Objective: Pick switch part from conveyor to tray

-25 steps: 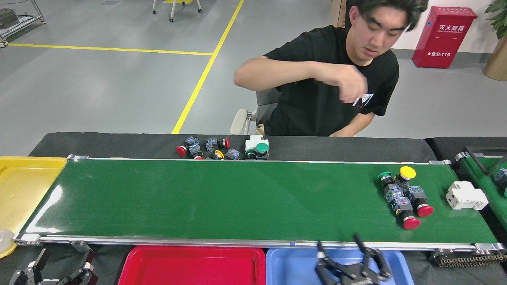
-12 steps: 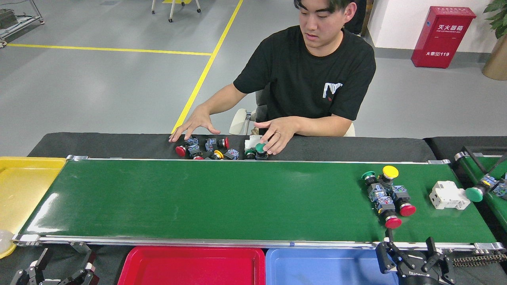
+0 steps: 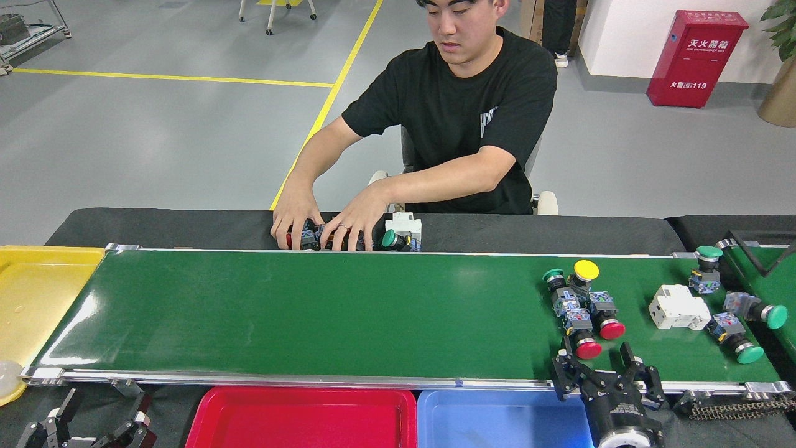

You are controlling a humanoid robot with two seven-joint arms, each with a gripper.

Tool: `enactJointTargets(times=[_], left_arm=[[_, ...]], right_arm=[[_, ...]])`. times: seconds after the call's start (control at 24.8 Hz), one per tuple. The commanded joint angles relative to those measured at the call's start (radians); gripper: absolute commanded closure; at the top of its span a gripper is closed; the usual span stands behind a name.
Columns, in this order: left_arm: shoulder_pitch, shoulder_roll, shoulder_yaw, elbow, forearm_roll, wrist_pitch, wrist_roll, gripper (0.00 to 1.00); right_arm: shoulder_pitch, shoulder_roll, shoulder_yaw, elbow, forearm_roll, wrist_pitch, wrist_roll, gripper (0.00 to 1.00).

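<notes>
Right hand (image 3: pixel 602 368) spread, empty, at the conveyor's (image 3: pixel 311 311) near rail below the red push-button switch (image 3: pixel 583 343); blue tray (image 3: pixel 497 420) unfilled.

You see the conveyor (image 3: pixel 323 311) carrying a switch cluster (image 3: pixel 579 306) at three o'clock, with a white breaker (image 3: pixel 678 307) beyond it.

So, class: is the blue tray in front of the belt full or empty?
Empty as far as it shows: the blue tray has bare blue floor with no parts in it. Its right end is hidden behind the right end effector.
</notes>
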Motion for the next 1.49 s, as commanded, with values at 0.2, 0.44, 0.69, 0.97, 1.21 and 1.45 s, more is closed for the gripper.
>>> enactJointTargets(times=[0.2, 0.44, 0.69, 0.97, 1.21, 1.45], left_arm=[[-0.006, 0.009, 0.003, -0.011, -0.001, -0.001, 0.007, 0.0], [-0.006, 0.009, 0.003, -0.011, -0.001, -0.001, 0.007, 0.0], [-0.006, 0.011, 0.003, -0.011, -0.001, -0.001, 0.007, 0.0], [-0.009, 0.011, 0.003, -0.009, -0.001, -0.001, 0.007, 0.0], [-0.009, 0.009, 0.003, -0.009, -0.001, -0.001, 0.007, 0.0], [-0.009, 0.009, 0.003, -0.011, -0.001, -0.001, 0.007, 0.0]], right_arm=[[-0.062, 0.005, 0.002, 0.037, -0.001, 0.0, 0.005, 0.01], [-0.11, 0.02, 0.056, 0.08, 0.003, 0.001, 0.006, 0.11], [-0.116, 0.017, 0.12, 0.09, 0.003, 0.0, 0.006, 0.7], [-0.116, 0.017, 0.147, 0.069, 0.001, -0.008, 0.0, 0.94], [-0.09, 0.018, 0.228, -0.039, -0.001, -0.032, 0.0, 0.98], [-0.076, 0.026, 0.556, -0.17, 0.027, -0.035, -0.001, 0.98]])
